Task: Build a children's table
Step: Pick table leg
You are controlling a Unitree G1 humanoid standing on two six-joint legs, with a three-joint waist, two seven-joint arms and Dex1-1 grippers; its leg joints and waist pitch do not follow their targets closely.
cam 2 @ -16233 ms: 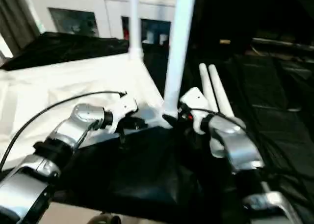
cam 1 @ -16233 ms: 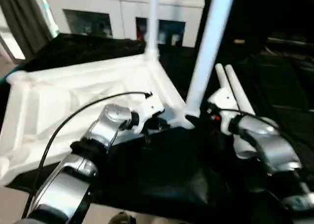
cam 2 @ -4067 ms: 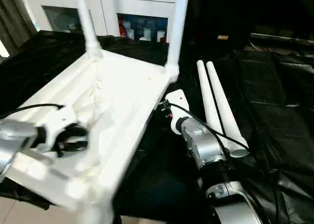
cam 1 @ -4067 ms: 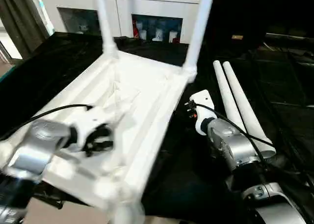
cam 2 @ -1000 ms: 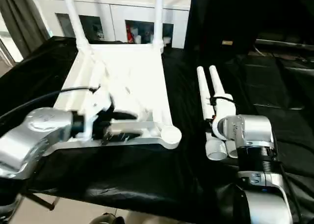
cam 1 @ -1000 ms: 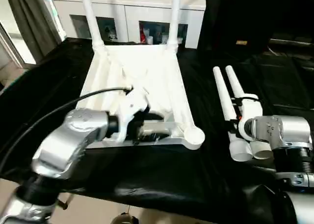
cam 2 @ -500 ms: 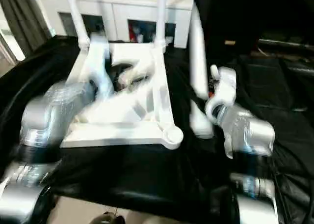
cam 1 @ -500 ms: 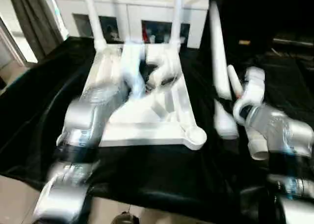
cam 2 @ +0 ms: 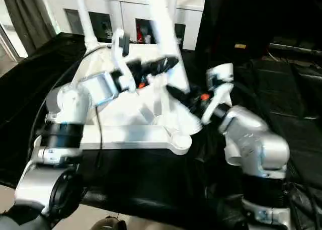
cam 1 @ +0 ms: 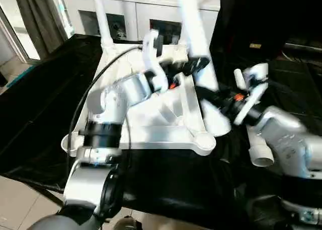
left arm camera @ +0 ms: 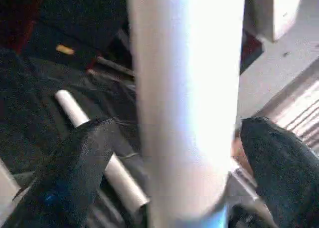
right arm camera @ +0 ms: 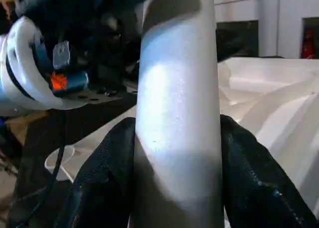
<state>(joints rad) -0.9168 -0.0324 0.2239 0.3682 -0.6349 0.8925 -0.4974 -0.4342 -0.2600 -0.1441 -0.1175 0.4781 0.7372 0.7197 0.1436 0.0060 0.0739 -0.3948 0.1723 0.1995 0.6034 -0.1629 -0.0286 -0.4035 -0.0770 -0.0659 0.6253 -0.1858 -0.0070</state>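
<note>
On the black-draped work surface (cam 1: 40, 104), the white plastic rectangular tabletop (cam 1: 166, 124) is lying underside up, its ribbed middle partly hidden behind the robot's silver left forearm (cam 1: 118, 96). Four white tubular legs are showing: two are standing in the far corner sockets, their tops cut off by the frame edge (cam 1: 99, 13), one is lying on the cloth at the right with its flared end (cam 1: 261, 153) toward the camera, and one, the lifted leg (cam 1: 193, 28), is slanting up over the tabletop's right rail. The right gripper (right arm camera: 174, 153) is closing both black fingers on this lifted leg near its lower end. The left gripper (left arm camera: 179, 153) is spreading wide, its fingers (left arm camera: 79, 163) standing clear on either side of the same leg higher up.
</note>
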